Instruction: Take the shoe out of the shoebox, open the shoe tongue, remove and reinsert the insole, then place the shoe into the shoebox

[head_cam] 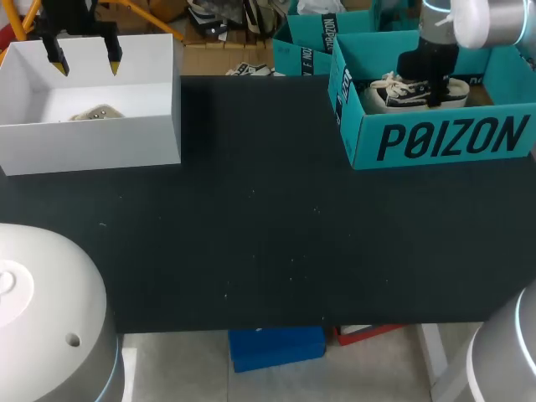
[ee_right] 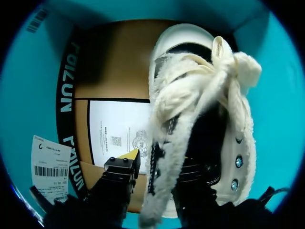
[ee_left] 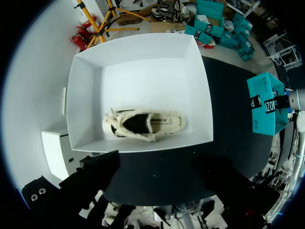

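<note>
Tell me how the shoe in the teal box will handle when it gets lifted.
The shoe looks like soft fabric on a thick sole, so the upper may flex while the sole stays stiff. Its bulky tied laces will probably flop and could snag the box wall.

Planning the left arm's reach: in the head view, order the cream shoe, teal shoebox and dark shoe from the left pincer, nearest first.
1. Cream shoe, in the white box under the left pincer.
2. Teal shoebox, far right.
3. Dark shoe, inside it.
</note>
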Controlling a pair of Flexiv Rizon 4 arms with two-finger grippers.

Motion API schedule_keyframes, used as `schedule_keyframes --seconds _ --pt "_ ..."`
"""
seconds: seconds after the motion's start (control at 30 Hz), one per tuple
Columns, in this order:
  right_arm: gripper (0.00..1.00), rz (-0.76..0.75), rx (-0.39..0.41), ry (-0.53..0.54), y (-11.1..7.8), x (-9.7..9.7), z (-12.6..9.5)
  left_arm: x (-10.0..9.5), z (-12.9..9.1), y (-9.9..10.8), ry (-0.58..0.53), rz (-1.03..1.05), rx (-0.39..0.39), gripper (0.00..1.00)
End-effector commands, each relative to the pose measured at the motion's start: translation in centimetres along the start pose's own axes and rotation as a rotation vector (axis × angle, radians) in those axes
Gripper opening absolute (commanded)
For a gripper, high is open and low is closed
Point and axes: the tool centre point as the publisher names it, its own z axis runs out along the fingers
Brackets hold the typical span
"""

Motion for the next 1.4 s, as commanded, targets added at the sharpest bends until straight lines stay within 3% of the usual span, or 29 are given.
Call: schedule_keyframes --seconds 0.03,0.3,0.87,1.4 --pt "0.00 0.003 0.006 0.010 0.1 -0.7 0.8 0.0 -0.1 0.0 -0.001 -0.001 -0.002 1.00" --pt "0.00 0.007 0.015 0.007 0.1 -0.7 0.2 0.0 -0.1 0.0 -0.001 -0.001 -0.002 1.00" --pt "0.00 0.040 0.055 -0.042 -0.7 0.4 -6.2 0.0 -0.1 0.0 -0.001 -0.001 -0.002 1.00" --pt "0.00 0.087 0.089 -0.136 0.4 3.5 -15.2 0.0 -0.1 0.0 -0.001 -0.001 -0.002 1.00"
